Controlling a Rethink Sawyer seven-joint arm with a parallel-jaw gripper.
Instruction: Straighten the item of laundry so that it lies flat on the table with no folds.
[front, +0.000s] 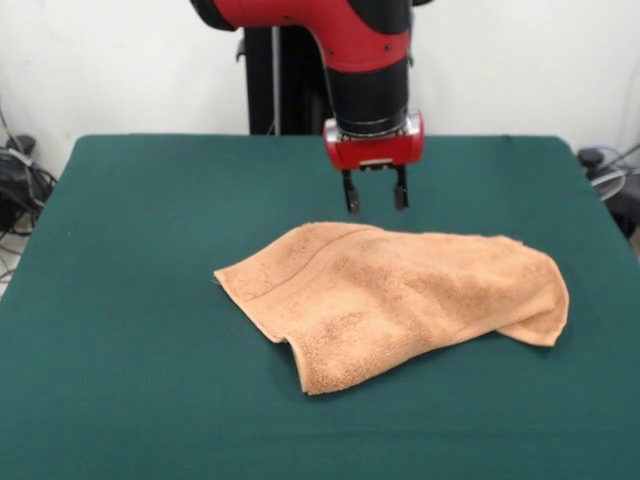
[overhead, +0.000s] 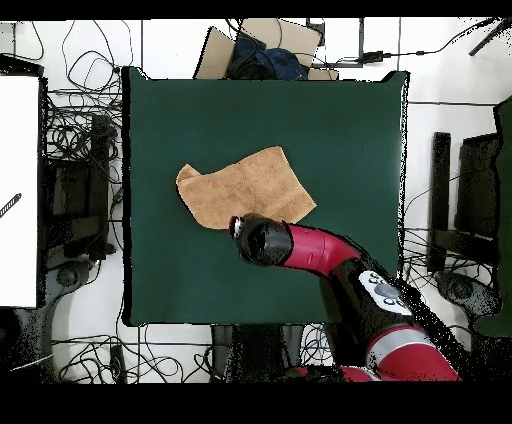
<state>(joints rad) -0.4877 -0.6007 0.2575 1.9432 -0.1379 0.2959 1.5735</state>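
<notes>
The peach-orange towel (front: 400, 295) lies crumpled in the middle of the dark green table (front: 130, 250), folded over on itself with a woven band showing near its left edge. My gripper (front: 375, 203) hangs just above the towel's far edge, its two dark fingers apart and holding nothing. In the overhead view the towel (overhead: 245, 188) lies left of the table's middle (overhead: 350, 150), and the arm's wrist covers the gripper at the towel's lower edge.
Cables and dark boxes lie on the floor off both table sides (overhead: 70, 170). A cardboard box (overhead: 255, 50) stands beyond the near table edge. The black pedestal (front: 270, 70) stands behind the table.
</notes>
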